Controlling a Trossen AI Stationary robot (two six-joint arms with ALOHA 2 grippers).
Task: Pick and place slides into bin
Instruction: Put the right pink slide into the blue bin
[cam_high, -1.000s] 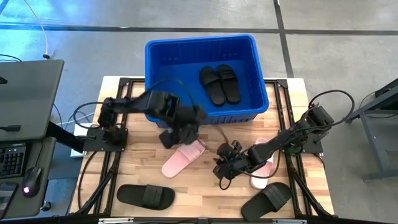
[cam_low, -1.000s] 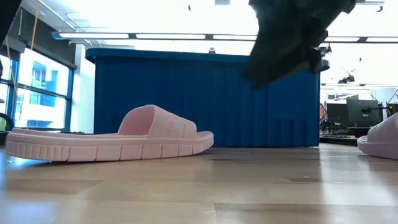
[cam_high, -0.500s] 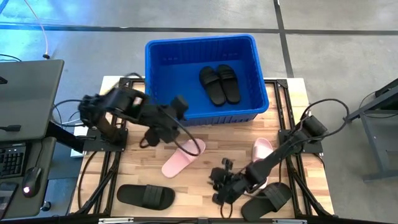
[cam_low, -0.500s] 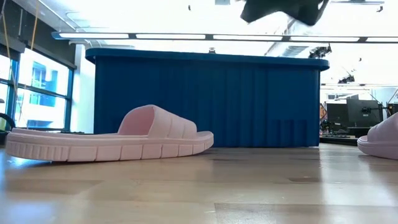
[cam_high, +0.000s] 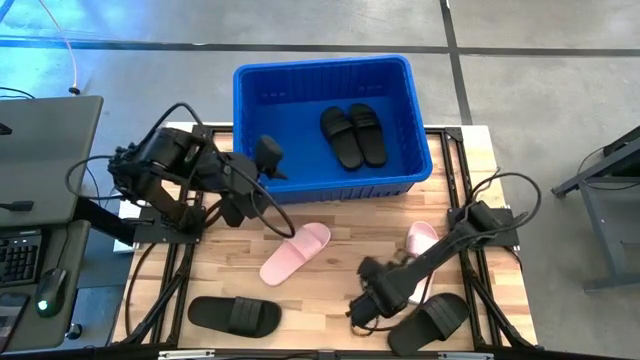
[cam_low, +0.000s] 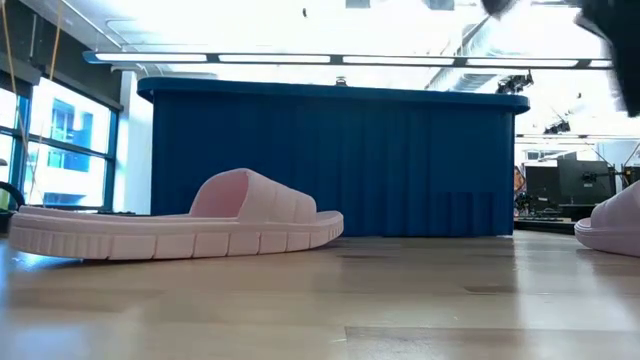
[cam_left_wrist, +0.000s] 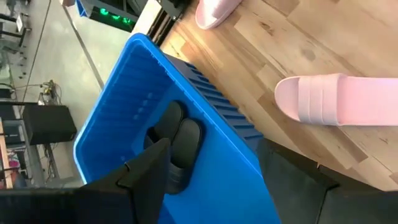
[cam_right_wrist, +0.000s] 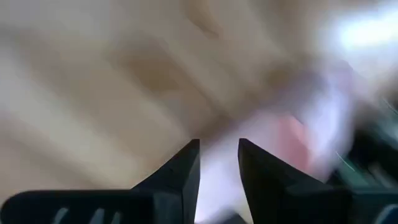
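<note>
Now, starting at my left, the left gripper (cam_high: 268, 158) hangs high over the near left corner of the bin (cam_high: 250, 120), with nothing between its fingers; in its wrist view the fingers (cam_left_wrist: 146, 168) stand spread apart and empty. The bin sits at the far edge of the table (cam_high: 330, 215) and holds two black slides (cam_high: 353, 134) lying side by side near its middle. In front of it, on the wood, one pink slide (cam_high: 295, 253) lies at an angle, its strap facing up. Nearer to me on the left, a black slide (cam_high: 234, 316) rests flat by the table's front edge.

Moving right, the right gripper (cam_high: 362, 305) is low over the front of the table, between the angled pink slide and another black slide (cam_high: 430, 322) at the front right corner. Its wrist view shows the fingers (cam_right_wrist: 186, 171) close together with only a narrow gap, gripping nothing. The second pink slide (cam_high: 421, 240) lies beside that arm, partly under it.
</note>
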